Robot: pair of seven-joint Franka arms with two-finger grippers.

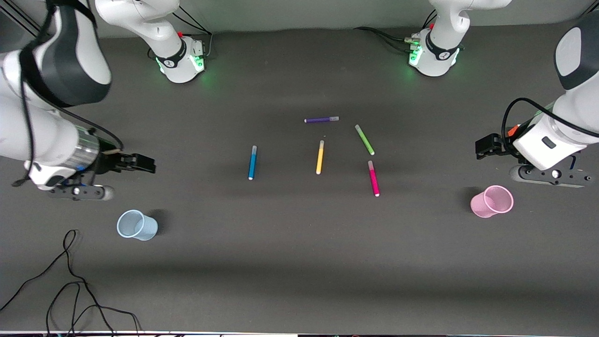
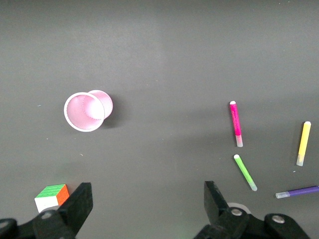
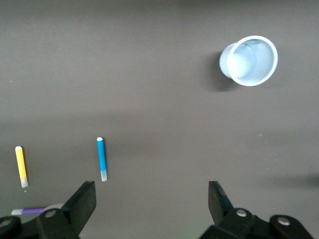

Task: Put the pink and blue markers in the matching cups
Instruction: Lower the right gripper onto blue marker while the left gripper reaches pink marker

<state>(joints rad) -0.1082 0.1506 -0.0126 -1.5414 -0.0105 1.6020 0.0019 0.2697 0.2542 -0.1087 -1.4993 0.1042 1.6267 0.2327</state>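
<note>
Cups come first along the desk's [image 1: 299, 281] near edge: the pale blue translucent plastic tumbler [image 1: 136, 225] stands upright toward the right arm's end, the pale pink translucent tumbler [image 1: 491, 201] upright toward the left arm's end, both empty. Farther from the camera, mid-desk, lie the slim magenta-pink felt-tip marker [image 1: 373, 178] and the slim bright blue felt-tip marker [image 1: 252, 162], well apart, with a yellow pen [image 1: 320, 157] between them, then a green pen [image 1: 364, 139] and a purple pen [image 1: 321, 120]. The right pincer [image 3: 149, 204] hangs above the blue cup's end, fingers apart and empty; the left pincer [image 2: 148, 204] hangs likewise spread above the pink cup's end. Nothing is done yet, I judge: both markers remain to be picked up and dropped in.
</note>
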